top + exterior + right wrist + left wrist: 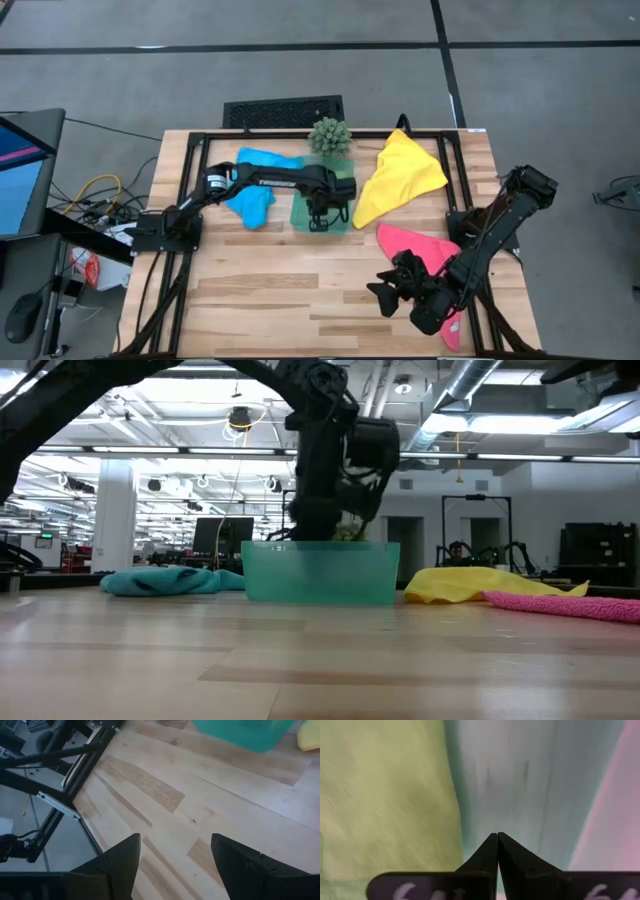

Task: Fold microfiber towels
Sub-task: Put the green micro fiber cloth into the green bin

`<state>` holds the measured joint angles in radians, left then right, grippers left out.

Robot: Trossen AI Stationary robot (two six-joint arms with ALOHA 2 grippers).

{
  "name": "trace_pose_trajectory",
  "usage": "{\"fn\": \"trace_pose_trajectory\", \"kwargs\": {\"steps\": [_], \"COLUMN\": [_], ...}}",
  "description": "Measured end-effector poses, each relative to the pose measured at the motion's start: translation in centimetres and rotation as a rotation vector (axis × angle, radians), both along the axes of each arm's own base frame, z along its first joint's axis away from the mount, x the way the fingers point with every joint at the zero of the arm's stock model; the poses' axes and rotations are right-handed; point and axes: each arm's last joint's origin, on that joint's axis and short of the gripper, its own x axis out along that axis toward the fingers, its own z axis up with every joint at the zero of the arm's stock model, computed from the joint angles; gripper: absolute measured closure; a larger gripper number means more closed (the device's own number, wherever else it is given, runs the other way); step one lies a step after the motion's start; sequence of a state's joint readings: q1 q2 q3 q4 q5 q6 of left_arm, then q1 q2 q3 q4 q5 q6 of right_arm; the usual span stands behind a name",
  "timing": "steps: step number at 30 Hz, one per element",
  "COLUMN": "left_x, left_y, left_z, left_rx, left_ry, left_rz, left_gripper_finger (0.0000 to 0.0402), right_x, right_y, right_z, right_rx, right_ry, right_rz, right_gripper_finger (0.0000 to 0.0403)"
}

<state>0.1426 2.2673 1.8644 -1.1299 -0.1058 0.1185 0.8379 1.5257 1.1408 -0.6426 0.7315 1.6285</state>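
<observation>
My left gripper (321, 217) points down into the teal tray (300, 222) at the table's far middle, fingers shut (497, 840) with nothing seen between them. In its wrist view the yellow towel (385, 795) looks greenish through the tray's teal wall (520, 780). The blue towel (255, 185) lies crumpled left of the tray, the yellow towel (400, 175) right of it, and the pink towel (415, 243) partly under my right arm. My right gripper (175, 855) hangs open over bare wood near the front right. My left gripper's shut fingertips stand inside the tray, pointing down from above. The tray's wall (320, 575) hides them in the low view and the wrist view is blurred, so I cannot tell whether they touch the tray.
A small spiky green plant (329, 135) stands just behind the tray at the far edge. Black frame rails (190, 160) run along the table's left and right sides. Bare wood (290, 290) spans the table's near half, left of my right gripper.
</observation>
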Motion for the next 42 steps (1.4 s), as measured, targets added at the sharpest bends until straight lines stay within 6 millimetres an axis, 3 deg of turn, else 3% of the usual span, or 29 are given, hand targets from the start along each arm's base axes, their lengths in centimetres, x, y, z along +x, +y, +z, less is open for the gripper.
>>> {"fn": "trace_pose_trajectory", "kwargs": {"steps": [6, 16, 30, 37, 42], "left_x": [-0.8, -1.2, -1.5, -1.7, -1.3], "left_y": [1.1, 5.3, 4.2, 3.9, 4.0], "left_z": [-1.5, 0.0, 4.7, 8.4, 7.2], "left_rx": [0.088, 0.218, 0.115, 0.12, 0.109], "left_ry": [0.05, 0.05, 0.095, -0.086, -0.116], "left_rz": [0.017, 0.143, 0.164, 0.201, 0.198], "left_gripper_finger": [0.0401, 0.0401, 0.0402, 0.0401, 0.0401], "right_x": [-0.2, -0.2, -0.3, -0.4, -0.4], "right_y": [0.2, 0.2, 0.3, 0.4, 0.4], "right_z": [0.0, 0.0, 0.0, 0.0, 0.0], "right_rx": [0.002, 0.003, -0.004, -0.009, -0.011], "right_ry": [0.0, -0.001, 0.001, 0.003, 0.003], "right_rz": [0.007, 0.007, 0.015, 0.025, 0.027], "right_gripper_finger": [0.0134, 0.0134, 0.0134, 0.0134, 0.0134]}}
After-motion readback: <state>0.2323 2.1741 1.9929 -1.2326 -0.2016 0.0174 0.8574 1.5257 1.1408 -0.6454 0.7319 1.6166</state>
